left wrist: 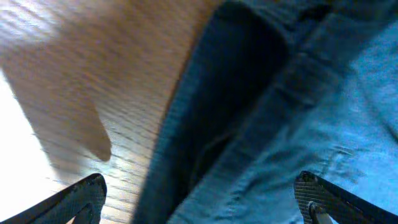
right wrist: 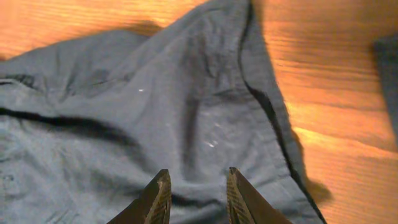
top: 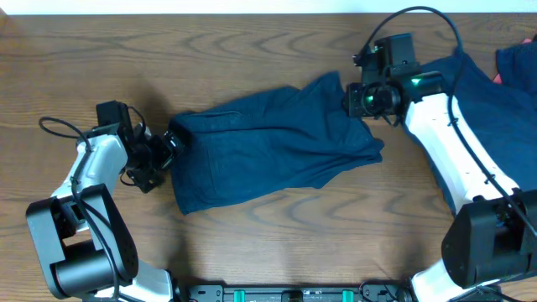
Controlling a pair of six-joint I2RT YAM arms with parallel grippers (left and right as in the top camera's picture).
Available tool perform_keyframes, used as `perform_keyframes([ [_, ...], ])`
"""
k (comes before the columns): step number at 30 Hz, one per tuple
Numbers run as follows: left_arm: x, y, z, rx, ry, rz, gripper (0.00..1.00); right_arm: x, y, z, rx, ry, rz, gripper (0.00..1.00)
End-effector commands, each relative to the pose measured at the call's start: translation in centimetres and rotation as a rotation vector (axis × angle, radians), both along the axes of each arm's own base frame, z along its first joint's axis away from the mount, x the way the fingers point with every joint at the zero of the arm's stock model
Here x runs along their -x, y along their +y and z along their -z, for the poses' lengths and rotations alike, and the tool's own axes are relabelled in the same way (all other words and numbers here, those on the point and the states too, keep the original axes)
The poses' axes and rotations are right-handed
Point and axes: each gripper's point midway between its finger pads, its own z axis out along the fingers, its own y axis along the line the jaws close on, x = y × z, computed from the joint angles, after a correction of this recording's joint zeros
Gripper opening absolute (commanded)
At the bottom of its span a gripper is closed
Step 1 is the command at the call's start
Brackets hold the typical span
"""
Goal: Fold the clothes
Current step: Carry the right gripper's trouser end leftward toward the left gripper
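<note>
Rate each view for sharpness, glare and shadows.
Overhead: sharp and evenly lit, faint shadows beside the garment. Left wrist: blurred, garment very close to the lens, white glare on the table at left. Right wrist: fairly sharp, warm orange cast on the table, dark shadow under the garment's edge.

Clothes — soft matt cloth, wrinkled; table of grained wood, faint sheen; arm shells smooth white plastic
</note>
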Motion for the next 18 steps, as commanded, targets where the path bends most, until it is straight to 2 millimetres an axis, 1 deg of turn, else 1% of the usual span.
perform_keyframes([
  [1, 1.4, 0.5, 1.5, -0.045, 0.040, 0.016, 0.98, 0.5, 2.9, -0.4, -0.018, -0.022, -0.087, 0.29],
  [3, 1.3, 0.3, 2.0, -0.049, 0.021, 0.024, 0.98, 0.7, 4.2, -0.6, -0.019, -0.037, -0.117, 0.29],
  [5, 1.2, -0.4, 2.4, -0.036, 0.001, 0.038, 0.99, 0.8, 5.1, -0.6, -0.007, -0.052, -0.134, 0.29],
  [7, 1.1, -1.2, 2.7, -0.021, -0.016, 0.062, 0.95, 0.9, 5.8, -0.7, 0.009, -0.067, -0.147, 0.30],
  [10, 1.1, -2.3, 3.2, -0.018, -0.035, 0.097, 0.91, 1.3, 6.7, -0.7, 0.016, -0.073, -0.169, 0.31],
  [13, 0.8, -3.8, 3.4, 0.006, -0.066, 0.135, 0.84, 1.7, 7.6, -0.5, 0.016, -0.070, -0.191, 0.32],
  [15, 0.8, -4.3, 3.5, 0.005, -0.071, 0.154, 0.73, 2.0, 8.1, -0.3, 0.017, -0.065, -0.204, 0.32],
  [16, 0.7, -4.5, 3.5, 0.005, -0.073, 0.160, 0.64, 2.0, 8.3, -0.1, 0.018, -0.061, -0.208, 0.32],
  [18, 0.6, -4.6, 3.5, 0.003, -0.079, 0.165, 0.39, 2.2, 8.6, 0.2, 0.021, -0.053, -0.217, 0.32],
])
